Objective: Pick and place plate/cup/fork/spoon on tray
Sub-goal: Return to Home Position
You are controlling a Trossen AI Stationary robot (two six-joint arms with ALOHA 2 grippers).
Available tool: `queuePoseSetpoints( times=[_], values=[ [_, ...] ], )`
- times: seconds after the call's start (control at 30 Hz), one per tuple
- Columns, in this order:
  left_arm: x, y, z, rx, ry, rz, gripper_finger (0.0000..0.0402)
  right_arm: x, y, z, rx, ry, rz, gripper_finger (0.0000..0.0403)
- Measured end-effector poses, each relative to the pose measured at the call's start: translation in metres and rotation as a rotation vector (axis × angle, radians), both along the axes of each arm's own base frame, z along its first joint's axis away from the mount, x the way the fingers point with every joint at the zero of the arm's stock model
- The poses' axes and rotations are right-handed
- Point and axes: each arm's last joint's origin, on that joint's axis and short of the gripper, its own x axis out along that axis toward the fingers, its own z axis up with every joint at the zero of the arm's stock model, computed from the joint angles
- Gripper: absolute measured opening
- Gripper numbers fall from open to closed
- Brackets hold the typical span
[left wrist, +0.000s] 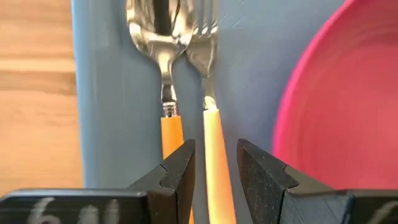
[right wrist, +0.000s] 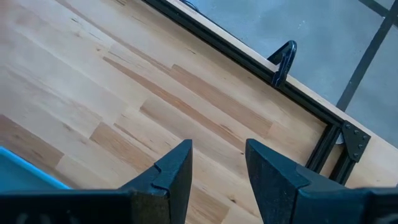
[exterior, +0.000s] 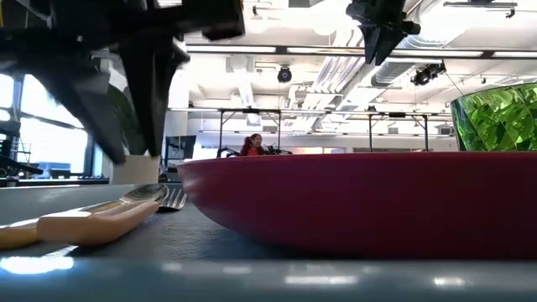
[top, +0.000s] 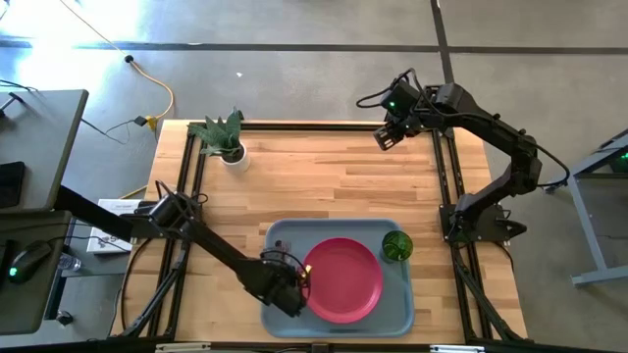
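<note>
Nearest the low camera, the spoon (exterior: 92,220) lies on the tray (top: 400,312) with the fork (left wrist: 211,112) just beside it, tines level with the spoon's bowl and both handles pointing toward the tray's near edge. The left gripper (left wrist: 214,177) sits low over them, its fingers narrowly parted on either side of the fork's handle; whether they pinch it or have let go I cannot tell. Just to the right stands the pink plate (top: 343,279), and past that the green cup (top: 396,245) in the tray's far right corner. All four things appear to be on the tray, so this looks like the fork's placing; next comes a clean lift away. The right gripper (top: 388,135) waits, open and empty, over the table's far edge.
</note>
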Motion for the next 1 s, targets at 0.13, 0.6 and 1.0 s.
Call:
queuePoseSetpoints(
  times=[0.13, 0.6, 1.0],
  values=[
    [-0.002, 0.008, 0.021, 0.001, -0.016, -0.074, 0.0106, 0.0, 0.0, 0.0, 0.011, -0.002, 0.016, 0.0139],
    [-0.021, 0.069, 0.133, 0.267, -0.257, -0.417, 0.0106, 0.002, 0.002, 0.0, 0.03, 0.037, 0.229, 0.0139],
    [-0.087, 0.126, 0.241, 0.661, -0.477, -0.822, 0.0106, 0.011, 0.001, 0.003, 0.066, -0.12, 0.209, 0.0139]
  ],
)
